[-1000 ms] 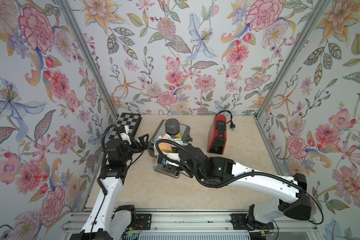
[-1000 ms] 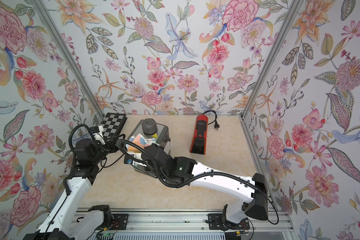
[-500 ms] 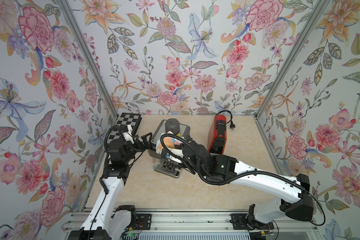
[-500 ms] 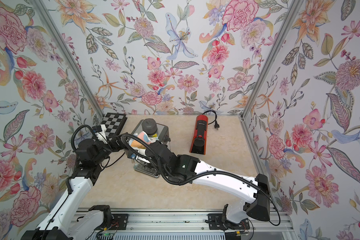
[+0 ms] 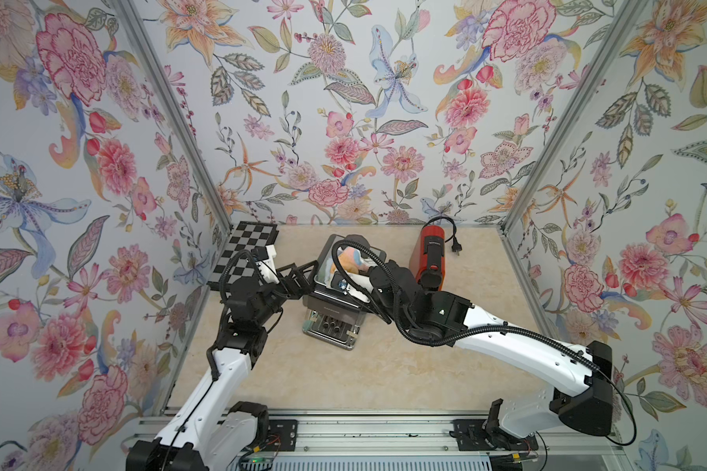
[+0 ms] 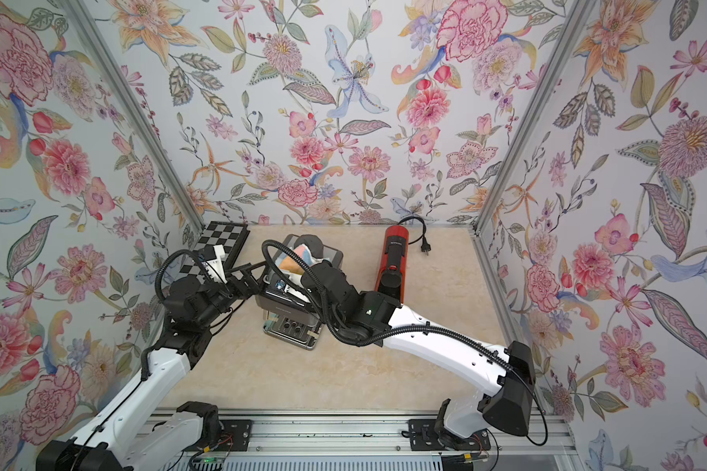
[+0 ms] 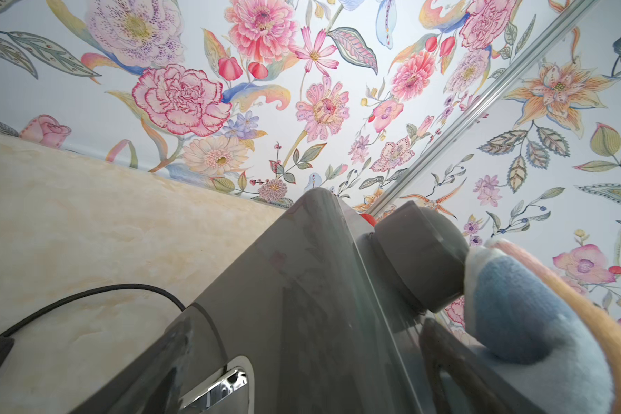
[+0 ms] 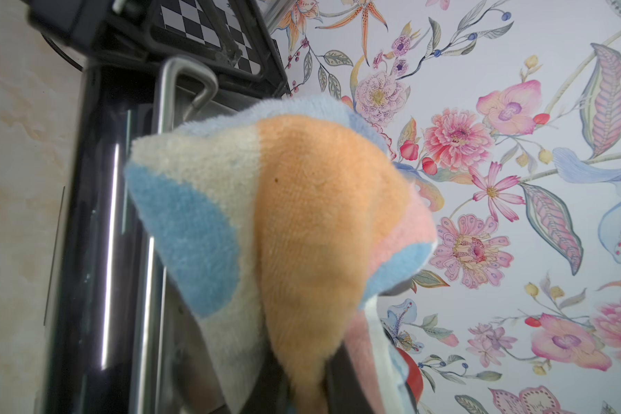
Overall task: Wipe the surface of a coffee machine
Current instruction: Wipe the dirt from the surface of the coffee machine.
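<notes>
- Grey coffee machine (image 5: 334, 299) stands on the beige desk (image 5: 384, 367), left of the middle and toward the back wall, between the checkerboard (image 5: 248, 244) and a red coffee machine (image 5: 430, 257).
- Both top views show its drip tray facing the front.
- Folded on its top lies a cloth (image 5: 345, 259) with blue, orange, cream and pink patches.
- In the left wrist view the cloth touches the round grey cap (image 7: 420, 258) on the machine's top.
- The right tool (image 5: 351, 272) reaches over the machine from the right and is clamped on the cloth, which fills most of the right wrist view.
- The left tool (image 5: 313, 277) sits against the machine's left side; whether its jaws are apart or together I cannot tell.
- A black plug (image 5: 457, 248) and its cord lie on the desk just beside the red coffee machine, near the back wall.
</notes>
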Controlling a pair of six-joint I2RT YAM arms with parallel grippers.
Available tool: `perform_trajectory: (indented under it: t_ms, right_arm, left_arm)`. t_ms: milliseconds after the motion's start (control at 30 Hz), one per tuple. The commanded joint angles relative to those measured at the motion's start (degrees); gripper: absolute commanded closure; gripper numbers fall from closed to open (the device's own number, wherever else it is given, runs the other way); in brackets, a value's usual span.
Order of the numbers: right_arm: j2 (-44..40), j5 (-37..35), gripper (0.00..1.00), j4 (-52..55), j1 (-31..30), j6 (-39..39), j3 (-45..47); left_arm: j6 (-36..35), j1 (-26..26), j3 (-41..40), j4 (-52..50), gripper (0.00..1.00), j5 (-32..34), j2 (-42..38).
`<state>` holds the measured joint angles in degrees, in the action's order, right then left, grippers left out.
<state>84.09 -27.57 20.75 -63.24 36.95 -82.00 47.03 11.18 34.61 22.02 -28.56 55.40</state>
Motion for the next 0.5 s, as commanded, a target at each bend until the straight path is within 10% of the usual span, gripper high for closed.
perform_trajectory:
  t_ms: [0, 467]
  right_arm:
    - [0.33, 2.03, 1.00, 1.05, 0.88, -1.31, 1.04]
    - [-10.24, 3.11, 1.00, -0.09, 8.84, -17.55, 6.22]
  left_arm:
    - [0.40, 3.31, -2.82, -3.30, 0.01, -1.70, 0.78]
    - [-1.04, 3.59, -2.48, -4.04, 0.01, -0.19, 3.10]
